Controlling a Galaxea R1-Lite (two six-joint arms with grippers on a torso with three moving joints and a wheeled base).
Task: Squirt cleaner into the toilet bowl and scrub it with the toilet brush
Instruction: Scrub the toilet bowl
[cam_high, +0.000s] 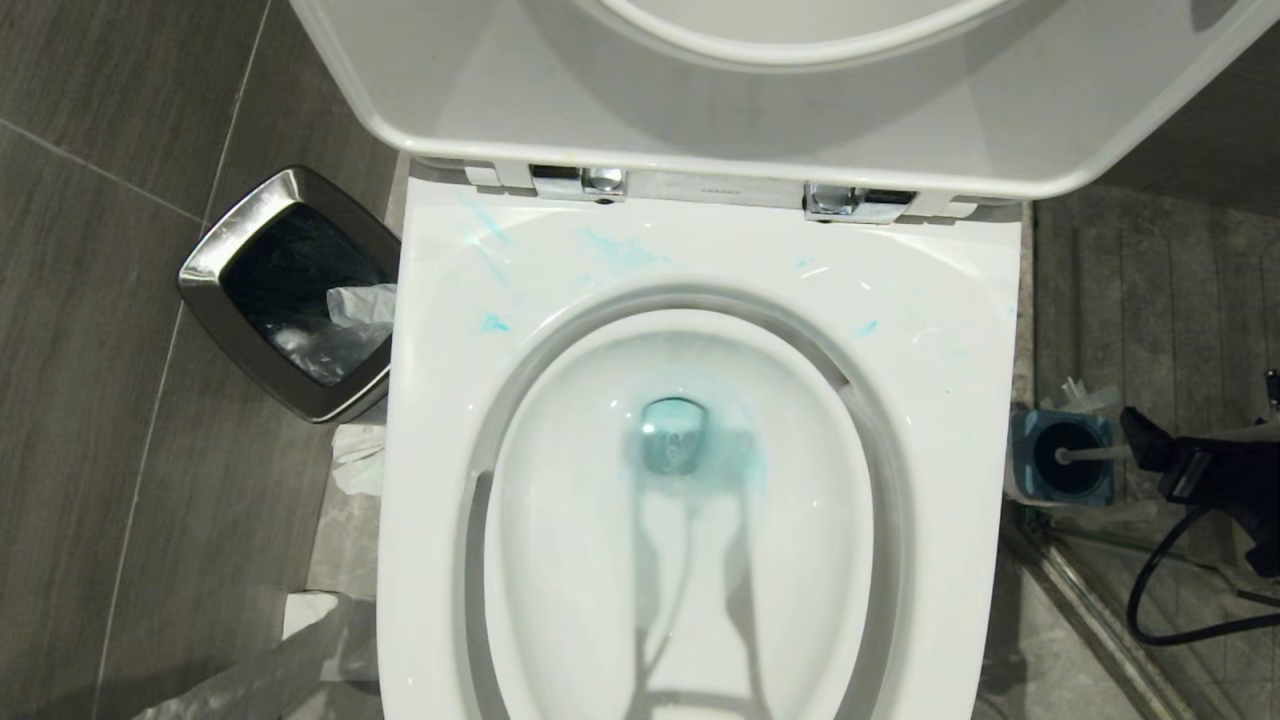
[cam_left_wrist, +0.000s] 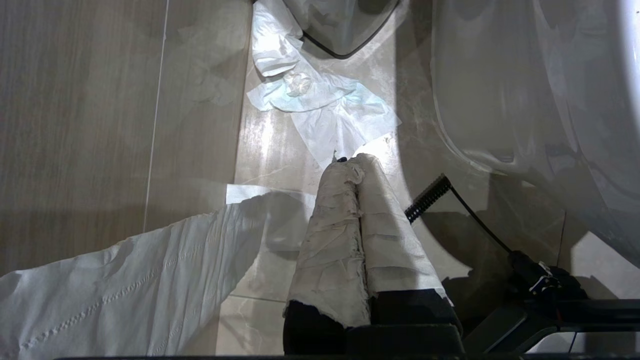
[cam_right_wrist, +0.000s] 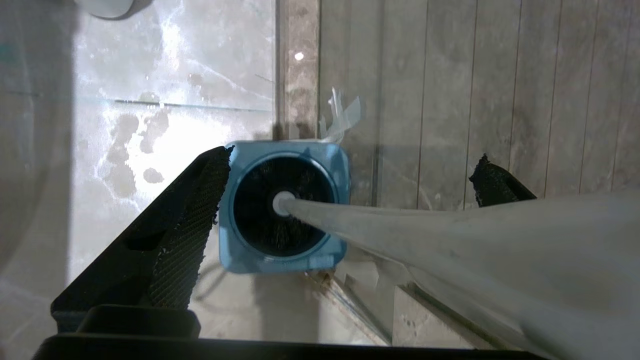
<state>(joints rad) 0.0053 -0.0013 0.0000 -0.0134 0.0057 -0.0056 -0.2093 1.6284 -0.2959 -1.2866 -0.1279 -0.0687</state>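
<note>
The right gripper (cam_right_wrist: 345, 190) is held with its jaws spread wide and nothing is gripped. In the right wrist view the handle of the toilet brush (cam_right_wrist: 400, 235) is seen between the two fingers, running from the holder (cam_right_wrist: 335, 160) up toward the camera, so its long axis stands upright, across the line of the gripper's approach. The dark head is seated in the square blue holder, which stands on the floor just beside the right side of the toilet bowl (cam_high: 960, 400). Whether a finger already touches the handle cannot be told from this view.

In the head view only the tip of the right gripper (cam_high: 1150, 450) is seen at the right edge, close to the holder (cam_high: 1030, 440), so this arm is clearly the nearer one. The cleaner (cam_high: 745, 465) is shown only there: a blue tint lies around the drain, and blue smears are left on the rim near the hinges. A steel-rimmed bin (cam_high: 290, 190) stands at the left of the bowl.

The left gripper (cam_left_wrist: 357, 170) is parked low beside the bowl, its paper-wrapped fingers pressed together over crumpled tissue (cam_left_wrist: 320, 110) on the floor.
</note>
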